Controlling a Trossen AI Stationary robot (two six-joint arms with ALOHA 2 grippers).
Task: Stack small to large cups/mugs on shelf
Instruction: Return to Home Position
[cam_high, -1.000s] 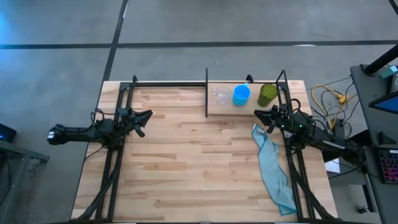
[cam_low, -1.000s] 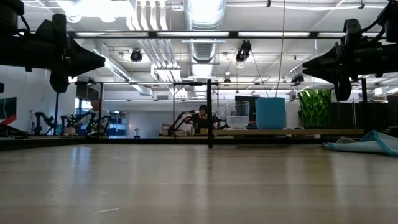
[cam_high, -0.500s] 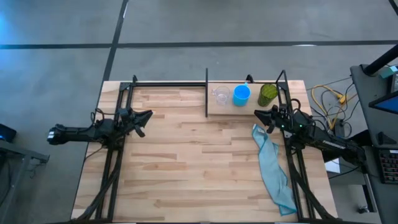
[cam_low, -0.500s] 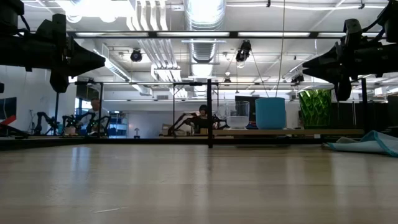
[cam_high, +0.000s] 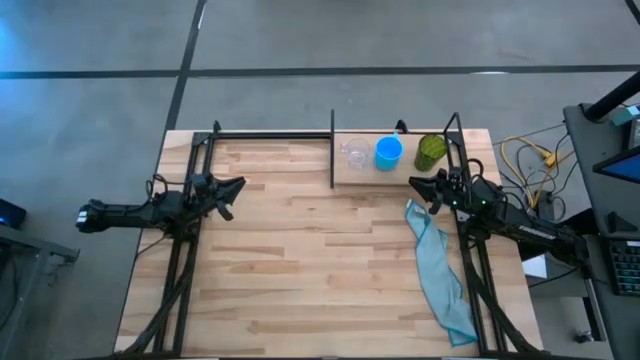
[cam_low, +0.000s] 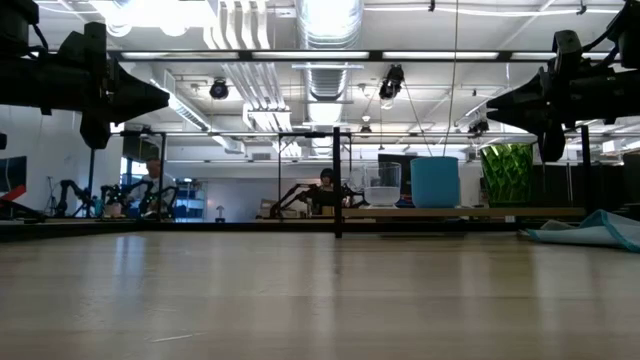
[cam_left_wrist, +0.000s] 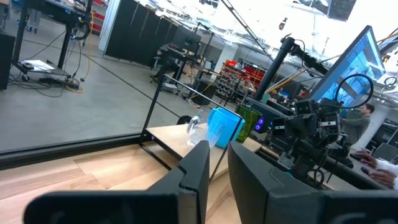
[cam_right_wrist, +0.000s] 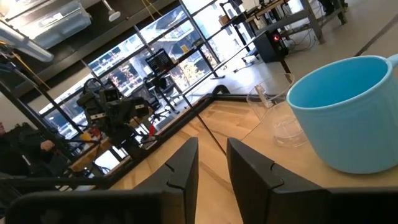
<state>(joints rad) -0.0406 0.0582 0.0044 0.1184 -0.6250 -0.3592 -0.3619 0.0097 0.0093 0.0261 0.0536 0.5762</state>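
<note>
On the shelf (cam_high: 400, 172), at the table's far right, three cups stand upright on their bases in a row. They are the clear cup (cam_high: 355, 153), the blue mug (cam_high: 388, 152) and the dark green cup (cam_high: 430, 152). The low view shows the clear cup (cam_low: 382, 185), the blue mug (cam_low: 435, 181) and the green cup (cam_low: 507, 172) side by side. My right gripper (cam_high: 413, 183) hovers slightly open just near of the shelf, and its wrist view shows the blue mug (cam_right_wrist: 345, 115) and the clear cup (cam_right_wrist: 277, 115). My left gripper (cam_high: 238, 185) hovers slightly open over the table's left side.
A teal cloth (cam_high: 435, 270) lies crumpled along the table's right side, running from below my right gripper toward the near edge. The shelf's black frame post (cam_high: 332, 150) stands at its left end. Bare tabletop (cam_high: 320, 260) spreads between the arms.
</note>
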